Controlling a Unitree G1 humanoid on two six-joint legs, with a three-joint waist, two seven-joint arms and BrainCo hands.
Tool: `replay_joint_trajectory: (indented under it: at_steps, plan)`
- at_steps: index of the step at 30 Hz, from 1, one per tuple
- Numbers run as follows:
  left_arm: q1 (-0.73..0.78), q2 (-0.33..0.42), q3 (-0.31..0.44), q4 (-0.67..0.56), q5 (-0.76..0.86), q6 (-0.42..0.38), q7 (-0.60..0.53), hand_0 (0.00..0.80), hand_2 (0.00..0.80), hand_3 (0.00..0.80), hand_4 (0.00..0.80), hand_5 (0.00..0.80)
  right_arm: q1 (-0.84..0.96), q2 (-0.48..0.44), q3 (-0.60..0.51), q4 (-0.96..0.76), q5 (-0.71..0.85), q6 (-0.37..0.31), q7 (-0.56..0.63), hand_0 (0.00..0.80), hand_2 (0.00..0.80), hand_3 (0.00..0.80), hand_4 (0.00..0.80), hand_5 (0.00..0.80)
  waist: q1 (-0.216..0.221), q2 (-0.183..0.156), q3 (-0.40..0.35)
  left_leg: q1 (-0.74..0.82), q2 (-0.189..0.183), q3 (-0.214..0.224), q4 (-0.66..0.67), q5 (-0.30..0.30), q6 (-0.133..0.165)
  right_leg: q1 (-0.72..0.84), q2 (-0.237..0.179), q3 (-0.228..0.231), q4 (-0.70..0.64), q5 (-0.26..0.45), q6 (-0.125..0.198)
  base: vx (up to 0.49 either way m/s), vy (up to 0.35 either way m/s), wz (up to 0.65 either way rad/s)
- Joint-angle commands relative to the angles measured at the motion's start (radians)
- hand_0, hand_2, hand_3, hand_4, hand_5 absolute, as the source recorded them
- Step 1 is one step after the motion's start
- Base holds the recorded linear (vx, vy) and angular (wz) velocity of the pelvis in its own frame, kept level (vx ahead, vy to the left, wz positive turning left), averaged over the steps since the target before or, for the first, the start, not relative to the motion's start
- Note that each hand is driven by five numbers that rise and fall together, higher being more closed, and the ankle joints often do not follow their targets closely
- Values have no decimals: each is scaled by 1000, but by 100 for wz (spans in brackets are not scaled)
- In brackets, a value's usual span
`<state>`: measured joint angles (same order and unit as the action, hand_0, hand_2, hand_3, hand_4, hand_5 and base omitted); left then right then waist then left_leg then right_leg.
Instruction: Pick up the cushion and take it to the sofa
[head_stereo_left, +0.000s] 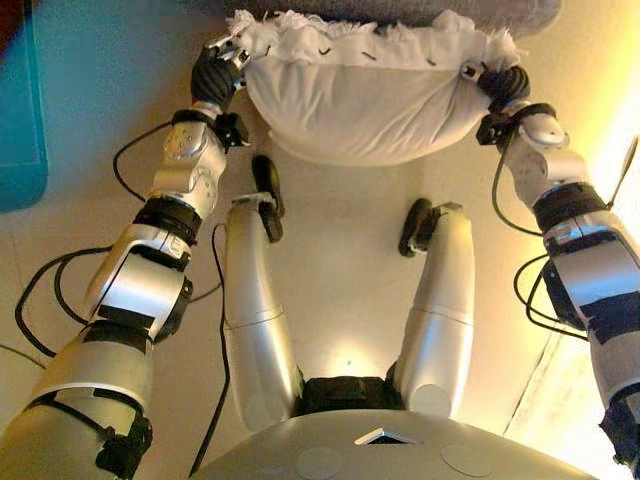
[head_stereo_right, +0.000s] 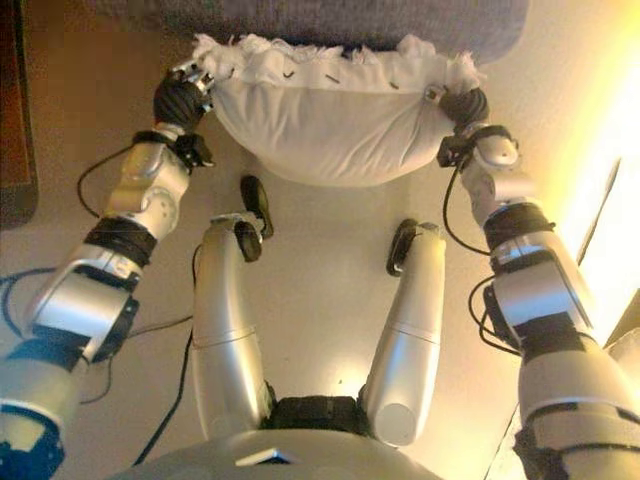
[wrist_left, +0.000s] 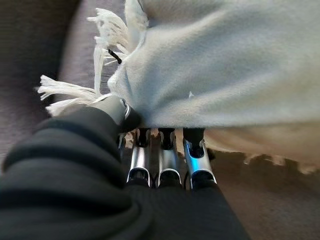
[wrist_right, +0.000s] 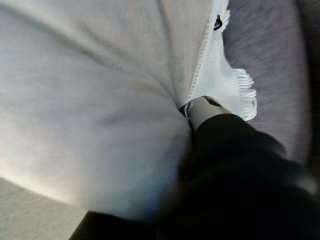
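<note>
Both hands pinch the cushion (head_stereo_left: 360, 100) at its ends: left hand (head_stereo_left: 215, 70), right hand (head_stereo_left: 495, 85), held above the floor just short of the grey seat (head_stereo_right: 300, 20). Your grips are shallow, so either end could slip free.

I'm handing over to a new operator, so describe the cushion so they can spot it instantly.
Look at the top of the head views, where the grey seat runs across. Just in front of it hangs the cushion, held up at each end by the left robot hand and the right robot hand. It is the only white, plump thing, with a fringed edge.
</note>
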<state>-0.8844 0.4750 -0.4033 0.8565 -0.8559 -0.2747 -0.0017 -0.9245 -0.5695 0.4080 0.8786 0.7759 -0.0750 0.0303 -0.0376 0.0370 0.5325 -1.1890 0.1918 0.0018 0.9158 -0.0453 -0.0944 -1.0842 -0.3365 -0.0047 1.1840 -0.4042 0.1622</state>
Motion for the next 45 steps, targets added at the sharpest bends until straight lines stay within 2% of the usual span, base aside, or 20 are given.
replay_joint_trajectory:
  at_steps: [1,5,9,10,14,16,18,21,22,24,26,32,38,43,45]
  plan:
    - [1,-38,45,-149,68,-98,-33,800,800,800,800,800,15,40,-91,-212,-36,-103,-49,800,800,800,800,800,8,-2,-48,160,72,-3,-34,-110,-70,94,7,-5,-282,278,-17,149,9,3]
    - [88,-51,69,-258,113,-59,-24,800,800,800,800,800,127,51,-123,-364,-87,-84,-98,800,800,800,800,800,9,-10,-83,290,51,14,-164,-73,-58,226,7,-24,-429,315,-12,158,10,3]
    - [172,-52,91,-370,111,9,-43,800,800,800,800,800,241,79,-147,-486,-128,-56,-119,800,800,800,800,800,15,-33,-140,453,12,41,-304,-54,-41,392,-5,-70,-590,348,0,207,-3,8]
    - [181,-53,93,-388,121,21,-42,800,800,800,800,800,256,82,-149,-504,-127,-45,-121,800,800,800,800,800,16,-39,-155,480,-2,47,-343,-23,-30,422,-11,-80,-637,383,-6,152,-3,4]
    - [198,-60,95,-399,82,50,-35,800,800,800,800,800,285,96,-157,-498,-100,-30,-112,800,800,800,800,800,26,-52,-207,599,-21,54,-424,-22,-19,541,-24,-104,-739,409,-1,129,-11,5]
    - [222,-72,103,-412,73,60,-15,800,800,800,800,800,311,115,-159,-513,-97,-37,-121,800,800,800,800,800,25,-60,-233,663,-24,77,-466,-18,-15,604,-30,-123,-793,425,4,90,-32,0]
    - [243,-87,99,-412,82,70,-18,800,800,800,800,800,360,130,-175,-531,-89,-54,-146,800,800,800,800,800,22,-66,-258,739,-23,133,-519,-8,-12,692,-44,-169,-848,442,12,113,-68,3]
    - [294,-103,97,-420,145,73,0,800,800,800,800,800,417,153,-189,-551,-80,-64,-149,800,800,800,800,800,25,-65,-293,847,-42,141,-626,20,-1,785,-37,-191,-917,462,23,156,5,25]
    - [318,-108,91,-430,160,95,16,800,800,800,800,800,440,159,-194,-564,-73,-37,-138,800,800,800,800,800,28,-60,-325,916,-46,149,-710,46,1,845,-32,-206,-964,474,30,185,70,21]
    - [335,-118,85,-427,200,123,33,800,800,800,800,800,455,157,-192,-562,-61,4,-115,800,800,800,800,800,33,-57,-363,994,-54,160,-786,68,4,926,-22,-225,-1019,484,39,232,82,6]
    - [344,-133,79,-412,171,159,50,800,800,800,800,800,473,157,-193,-539,-45,15,-97,800,800,800,800,800,41,-55,-408,1057,-62,166,-832,76,8,995,-14,-240,-1053,483,44,267,57,5]
    - [437,-155,114,-426,184,202,15,800,800,800,800,800,581,203,-217,-580,-61,11,-78,800,800,800,800,800,62,-65,-479,1152,-70,172,-855,57,22,1091,-23,-256,-1046,477,55,212,30,13]
    - [474,-152,147,-429,154,241,-22,800,800,800,800,800,607,207,-222,-554,-16,91,-26,800,800,800,800,800,73,-77,-506,1191,-85,176,-814,12,31,1146,-41,-259,-1057,482,58,98,101,5]
    - [427,-139,113,-385,172,242,-45,800,800,800,800,800,552,189,-200,-471,9,82,-21,800,800,800,800,800,77,-81,-508,1207,-121,173,-806,-6,58,1140,-76,-227,-1000,557,66,-15,191,8]
    - [391,-132,93,-369,157,242,-55,800,800,800,800,800,535,179,-209,-450,20,73,-26,800,800,800,800,800,71,-74,-507,1206,-148,159,-810,-11,80,1110,-80,-189,-903,597,58,-14,250,13]
